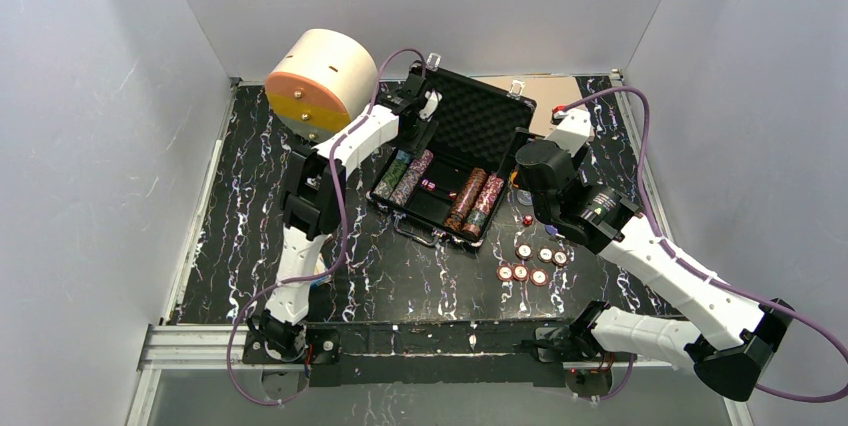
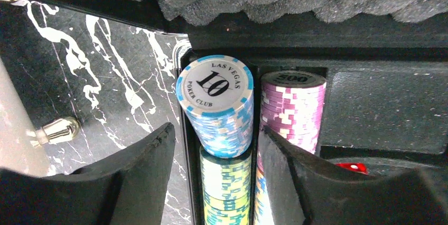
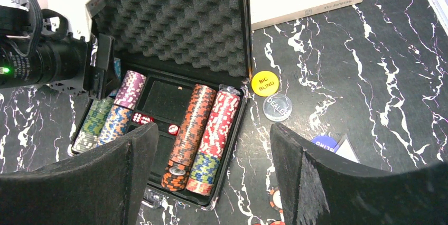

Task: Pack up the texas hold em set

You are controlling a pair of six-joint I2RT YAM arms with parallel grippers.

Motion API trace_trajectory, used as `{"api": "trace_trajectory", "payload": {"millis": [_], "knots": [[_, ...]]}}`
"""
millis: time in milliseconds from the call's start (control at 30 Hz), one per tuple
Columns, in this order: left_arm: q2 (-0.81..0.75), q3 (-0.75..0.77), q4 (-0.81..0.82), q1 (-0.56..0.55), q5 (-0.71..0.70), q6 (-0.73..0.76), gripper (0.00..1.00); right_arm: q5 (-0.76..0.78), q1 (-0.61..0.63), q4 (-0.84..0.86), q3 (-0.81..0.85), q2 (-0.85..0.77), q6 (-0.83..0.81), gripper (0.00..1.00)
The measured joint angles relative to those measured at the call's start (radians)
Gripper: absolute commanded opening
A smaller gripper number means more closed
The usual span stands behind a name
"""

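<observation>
The open case (image 1: 478, 118) sits mid-table, toward the far edge. The left gripper (image 2: 216, 136) has its jaws apart astride blue chips (image 2: 214, 85) in the case's leftmost slot. The right gripper (image 3: 214, 130) hangs wide and empty above the case. Loose chips (image 1: 530, 261) lie beside the case.

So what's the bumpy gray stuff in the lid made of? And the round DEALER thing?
The bumpy lining looks like soft foam: matte dark gray, with egg-crate peaks and dips. The DEALER button seems to be clear hard plastic, maybe acrylic: the marbled tabletop shows through it.
</observation>
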Motion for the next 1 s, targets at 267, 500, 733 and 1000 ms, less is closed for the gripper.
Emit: {"api": "trace_trajectory", "payload": {"millis": [267,500,733,1000], "knots": [[-0.035,-0.002,0.017,-0.002,0.0,-0.014,0.68,0.0,0.0,0.0,0.0,0.0,0.0,0.85],[-0.106,-0.084,0.103,-0.002,-0.011,-0.044,0.83,-0.029,0.0,0.012,0.0,0.002,-0.032,0.87],[-0.373,-0.329,0.274,0.017,-0.068,-0.152,0.9,-0.173,-0.001,0.084,0.04,0.122,-0.121,0.9],[-0.694,-0.593,0.457,0.035,-0.133,-0.308,0.88,-0.36,-0.001,0.175,0.218,0.446,-0.186,0.89]]}}
